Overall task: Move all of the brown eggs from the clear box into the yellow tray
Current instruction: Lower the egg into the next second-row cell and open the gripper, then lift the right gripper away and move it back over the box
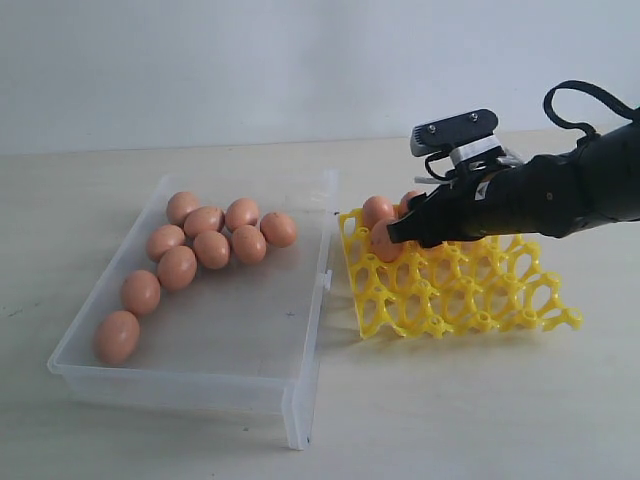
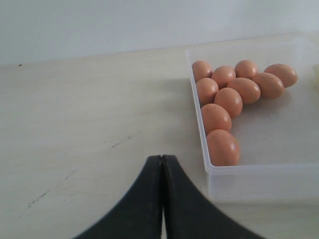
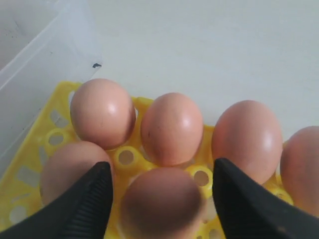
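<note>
Placing step in hand: the right claw (image 1: 393, 240) stands released astride an egg (image 3: 160, 201) seated in the tray (image 1: 470, 290), with others just beyond its tips. Ten eggs (image 1: 212, 248) remain in the box (image 1: 315, 330), close together. The left claw (image 2: 162, 164) is clenched, empty. Next, by my judgement: close briefly, then reopen at the tray.

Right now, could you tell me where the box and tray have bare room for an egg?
The clear box is bare toward its near, tray-side corner; brown eggs crowd its far and left edges. The yellow tray has empty near rows; its far corner by the box, under the right gripper, is crowded.
</note>
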### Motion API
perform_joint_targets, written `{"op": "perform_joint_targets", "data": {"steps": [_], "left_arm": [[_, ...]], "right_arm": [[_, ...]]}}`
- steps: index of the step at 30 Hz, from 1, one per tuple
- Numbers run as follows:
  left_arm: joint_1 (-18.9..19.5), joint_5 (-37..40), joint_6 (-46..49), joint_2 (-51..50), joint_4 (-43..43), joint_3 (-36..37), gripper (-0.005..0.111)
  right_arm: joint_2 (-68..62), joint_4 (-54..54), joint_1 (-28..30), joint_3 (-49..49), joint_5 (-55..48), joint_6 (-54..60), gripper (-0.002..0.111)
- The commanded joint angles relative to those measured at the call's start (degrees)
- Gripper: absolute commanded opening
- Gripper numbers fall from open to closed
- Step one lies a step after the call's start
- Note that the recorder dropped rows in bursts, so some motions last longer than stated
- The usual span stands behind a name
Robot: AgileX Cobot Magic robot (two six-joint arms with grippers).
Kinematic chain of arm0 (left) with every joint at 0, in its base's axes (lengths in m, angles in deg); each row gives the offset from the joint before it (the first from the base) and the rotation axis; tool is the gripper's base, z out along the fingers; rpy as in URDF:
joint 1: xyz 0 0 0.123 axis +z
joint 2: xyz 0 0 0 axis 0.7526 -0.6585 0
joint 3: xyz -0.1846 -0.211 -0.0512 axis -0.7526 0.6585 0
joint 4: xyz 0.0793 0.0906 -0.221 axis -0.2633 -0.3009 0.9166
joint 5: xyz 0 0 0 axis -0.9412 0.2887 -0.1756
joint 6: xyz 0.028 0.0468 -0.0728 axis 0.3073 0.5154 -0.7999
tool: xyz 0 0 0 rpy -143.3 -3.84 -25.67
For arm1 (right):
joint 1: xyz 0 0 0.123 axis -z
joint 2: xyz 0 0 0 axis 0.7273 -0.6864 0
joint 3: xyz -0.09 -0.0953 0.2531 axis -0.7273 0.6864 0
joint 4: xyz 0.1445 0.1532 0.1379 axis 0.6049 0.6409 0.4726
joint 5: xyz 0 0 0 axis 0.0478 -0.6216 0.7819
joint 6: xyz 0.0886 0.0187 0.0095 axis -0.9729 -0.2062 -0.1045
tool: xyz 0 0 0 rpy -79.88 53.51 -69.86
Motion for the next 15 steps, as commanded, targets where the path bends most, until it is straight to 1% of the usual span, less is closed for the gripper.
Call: {"op": "perform_joint_targets", "data": {"steps": [1,8,10,13,15], "left_arm": [[0.06,-0.56,-0.09,0.32,0.06,-0.23,0.000],[0.06,-0.56,-0.09,0.32,0.06,-0.23,0.000],[0.06,-0.56,-0.09,0.32,0.06,-0.23,0.000],[0.06,-0.56,-0.09,0.32,0.06,-0.23,0.000],[0.06,-0.56,-0.09,0.32,0.06,-0.23,0.000]], "right_arm": [[0.62,-0.17,-0.05,-0.53,0.82,0.14,0.058],[1.19,0.02,-0.05,-0.53,0.28,0.14,0.058],[2.38,1.69,-0.05,-0.53,-0.74,0.14,0.058],[5.40,3.49,-1.50,-2.41,-6.73,0.14,0.056],[7.53,4.08,-3.05,-5.18,-11.79,0.14,0.050]]}}
